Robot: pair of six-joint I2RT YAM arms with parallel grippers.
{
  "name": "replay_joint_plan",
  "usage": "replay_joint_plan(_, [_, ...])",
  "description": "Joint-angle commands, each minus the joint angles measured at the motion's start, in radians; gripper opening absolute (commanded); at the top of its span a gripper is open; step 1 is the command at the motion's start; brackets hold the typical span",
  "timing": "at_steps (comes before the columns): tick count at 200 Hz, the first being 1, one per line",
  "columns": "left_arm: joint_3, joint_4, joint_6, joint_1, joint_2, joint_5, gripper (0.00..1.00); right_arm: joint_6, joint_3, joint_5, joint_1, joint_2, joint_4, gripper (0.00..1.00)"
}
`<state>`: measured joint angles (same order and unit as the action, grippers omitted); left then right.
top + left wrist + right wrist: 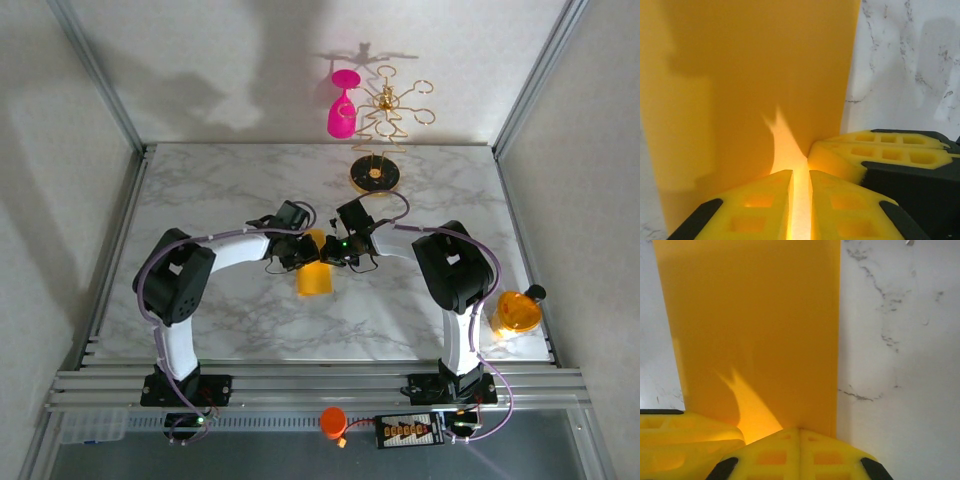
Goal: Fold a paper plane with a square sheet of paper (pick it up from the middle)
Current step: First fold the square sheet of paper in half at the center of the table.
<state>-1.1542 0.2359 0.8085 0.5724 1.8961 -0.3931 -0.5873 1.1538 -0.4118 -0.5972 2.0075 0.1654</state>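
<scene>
The square sheet of paper is orange-yellow and lies as a narrow strip on the middle of the table. My two grippers meet over its middle. In the right wrist view the paper comes straight out of my right gripper, whose yellow pads are pressed together over the sheet. In the left wrist view the paper runs into the thin slit between the pads of my left gripper, which stand slightly apart. The right gripper's fingers sit close beside them. From above, the left gripper and right gripper almost touch.
A gold stand rises at the back of the marble table, with a pink wine glass hanging on it. A round orange disc lies at the right edge. An orange cap sits on the front rail.
</scene>
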Motion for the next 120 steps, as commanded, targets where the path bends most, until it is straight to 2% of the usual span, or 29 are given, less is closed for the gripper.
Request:
replay_joint_plan(1, [-0.04,0.072,-0.037,0.014,0.027,0.013,0.16,0.007,-0.085,0.251,-0.011,0.164,0.183,0.05])
replay_joint_plan(85, [-0.028,0.129,-0.047,0.002,0.06,0.108,0.12,0.014,-0.092,0.274,-0.01,0.183,0.183,0.04])
replay_joint_plan(120, [0.035,0.114,-0.078,-0.037,0.027,0.089,0.12,0.025,-0.1,0.31,-0.011,0.195,0.194,0.04])
